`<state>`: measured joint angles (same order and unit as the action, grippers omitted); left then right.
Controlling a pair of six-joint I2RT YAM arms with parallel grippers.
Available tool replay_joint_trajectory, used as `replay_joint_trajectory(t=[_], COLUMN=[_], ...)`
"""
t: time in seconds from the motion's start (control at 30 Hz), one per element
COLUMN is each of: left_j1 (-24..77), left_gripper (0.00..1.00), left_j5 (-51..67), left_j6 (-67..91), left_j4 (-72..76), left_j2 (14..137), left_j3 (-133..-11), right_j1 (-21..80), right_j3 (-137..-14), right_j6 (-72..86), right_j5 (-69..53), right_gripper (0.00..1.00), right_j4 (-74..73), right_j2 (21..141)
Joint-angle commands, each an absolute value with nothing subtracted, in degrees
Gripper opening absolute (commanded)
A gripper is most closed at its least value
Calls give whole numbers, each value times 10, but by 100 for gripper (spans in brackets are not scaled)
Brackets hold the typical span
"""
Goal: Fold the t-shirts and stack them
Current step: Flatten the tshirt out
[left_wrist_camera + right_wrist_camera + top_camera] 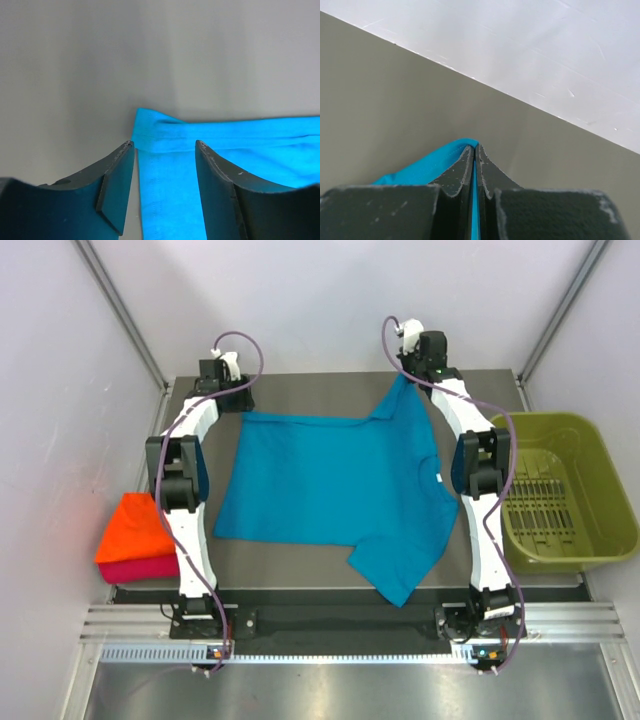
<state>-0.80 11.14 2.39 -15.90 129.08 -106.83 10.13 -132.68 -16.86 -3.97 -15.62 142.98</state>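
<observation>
Currently the teal-blue cloth short-sleeved t-shirt (330,490) lies spread, unfolded, on the dark grey table (290,565). The right gripper (475,150) has its fingers pressed together on the far sleeve, which is raised; we judge this keeps the cloth taut. The left gripper (164,150) has its fingers spread astride the far hem corner, not pinching it. The orange folded t-shirt (135,525) sits atop the magenta-pink folded t-shirt (135,568), left of the table. In the olive-green slotted plastic basket (560,425), right, we see nothing
</observation>
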Motion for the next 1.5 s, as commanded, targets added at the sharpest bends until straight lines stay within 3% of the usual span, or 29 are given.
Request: replay_joint_trajectory(t=[0.0,0.3,0.93,1.07,1.33,1.47], left_j1=[-22,-27,-30,-30,-33,-33], left_gripper=[55,47,42,34,1,0], left_j5=[156,156,149,138,128,100], left_j6=[68,76,91,91,88,68], left_j4=[-152,-149,-137,-130,-123,-119], left_j2=[1302,1332,1370,1370,1356,1330], left_j3=[-1092,-1106,-1113,-1125,-1128,-1129], right_j1=[105,105,112,113,113,109], right_j3=[-1319,-1308,-1307,-1308,-1309,-1309], right_j6=[-160,-164,-166,-165,-165,-171], right_j5=[-40,-34,-26,-27,-22,-9], right_gripper=[0,0,0,0,0,0], right_j4=[-130,-133,-134,-133,-132,-131], right_j2=[1395,1379,1379,1377,1377,1368])
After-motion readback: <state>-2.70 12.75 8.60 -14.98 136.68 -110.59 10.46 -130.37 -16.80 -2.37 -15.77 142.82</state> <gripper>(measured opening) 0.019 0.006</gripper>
